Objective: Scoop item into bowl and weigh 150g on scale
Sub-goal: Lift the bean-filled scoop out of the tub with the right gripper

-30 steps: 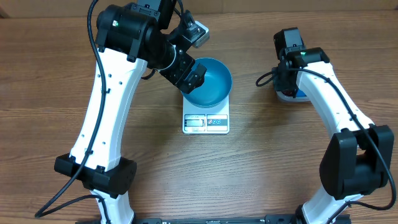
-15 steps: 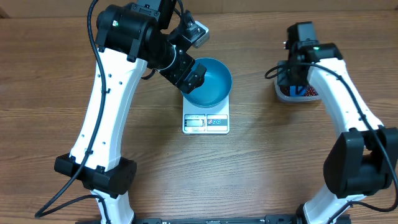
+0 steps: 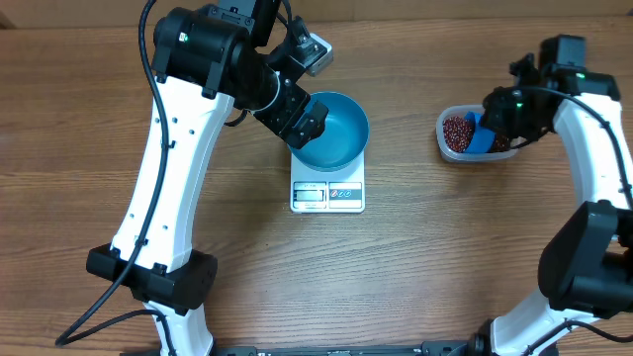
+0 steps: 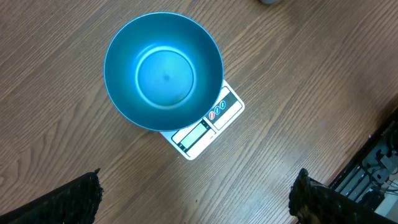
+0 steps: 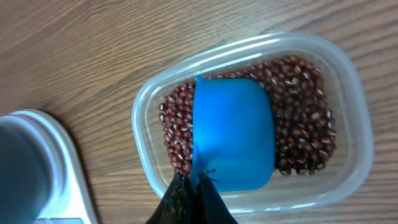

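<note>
Overhead, the left gripper (image 3: pixel 305 117) hangs with jaws wide apart at the far-left rim of the round blue bowl (image 4: pixel 165 71). The bowl sits on the flat white scale (image 4: pixel 211 124), and only the left wrist view shows its whole smooth inside. To the right, a clear plastic tub (image 5: pixel 140 124) holds tiny red-brown beans (image 5: pixel 301 124). The right wrist view shows the right gripper (image 5: pixel 194 196) pinched on the blue scoop (image 5: pixel 233 130).

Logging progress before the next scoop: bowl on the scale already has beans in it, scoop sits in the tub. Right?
No. The bowl on the scale is empty; the left wrist view shows its bare blue inside. The scoop does sit in the tub, on the beans.
</note>
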Action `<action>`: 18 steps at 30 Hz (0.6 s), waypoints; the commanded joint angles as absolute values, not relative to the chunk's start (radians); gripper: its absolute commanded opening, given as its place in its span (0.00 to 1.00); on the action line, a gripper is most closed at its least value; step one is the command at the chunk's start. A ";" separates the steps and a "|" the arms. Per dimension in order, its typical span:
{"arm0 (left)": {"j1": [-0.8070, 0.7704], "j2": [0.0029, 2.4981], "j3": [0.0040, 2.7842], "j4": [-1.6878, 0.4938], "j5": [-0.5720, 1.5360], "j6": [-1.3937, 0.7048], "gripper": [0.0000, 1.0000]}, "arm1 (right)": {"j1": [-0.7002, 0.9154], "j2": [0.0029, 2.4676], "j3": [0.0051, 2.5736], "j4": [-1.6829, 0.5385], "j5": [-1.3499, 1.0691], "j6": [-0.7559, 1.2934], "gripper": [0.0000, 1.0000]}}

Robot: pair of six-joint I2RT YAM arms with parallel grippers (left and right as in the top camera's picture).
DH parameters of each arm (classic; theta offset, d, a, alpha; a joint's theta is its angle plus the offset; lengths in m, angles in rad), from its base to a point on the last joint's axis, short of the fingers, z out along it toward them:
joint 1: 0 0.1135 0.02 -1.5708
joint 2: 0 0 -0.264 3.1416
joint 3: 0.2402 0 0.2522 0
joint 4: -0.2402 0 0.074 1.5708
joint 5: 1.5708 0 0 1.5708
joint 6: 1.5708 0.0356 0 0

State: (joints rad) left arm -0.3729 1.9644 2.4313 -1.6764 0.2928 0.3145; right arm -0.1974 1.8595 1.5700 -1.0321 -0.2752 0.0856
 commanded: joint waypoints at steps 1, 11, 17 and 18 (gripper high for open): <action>-0.374 1.969 2.428 -1.674 0.304 0.330 1.00 | -0.212 1.848 1.584 -1.058 -0.411 0.072 0.04; -0.374 1.969 2.428 -1.674 0.304 0.330 0.99 | -0.214 1.854 1.571 -1.099 -0.458 0.100 0.04; -0.374 1.969 2.428 -1.674 0.304 0.330 1.00 | -0.216 1.854 1.571 -1.094 -0.474 0.166 0.04; -0.374 1.969 2.428 -1.674 0.304 0.330 0.99 | -0.218 1.854 1.571 -1.094 -0.473 0.180 0.04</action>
State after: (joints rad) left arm -0.3729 1.9644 2.4313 -1.6764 0.2928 0.3145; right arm -0.2203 1.8595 1.5700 -1.0889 -0.3958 0.1211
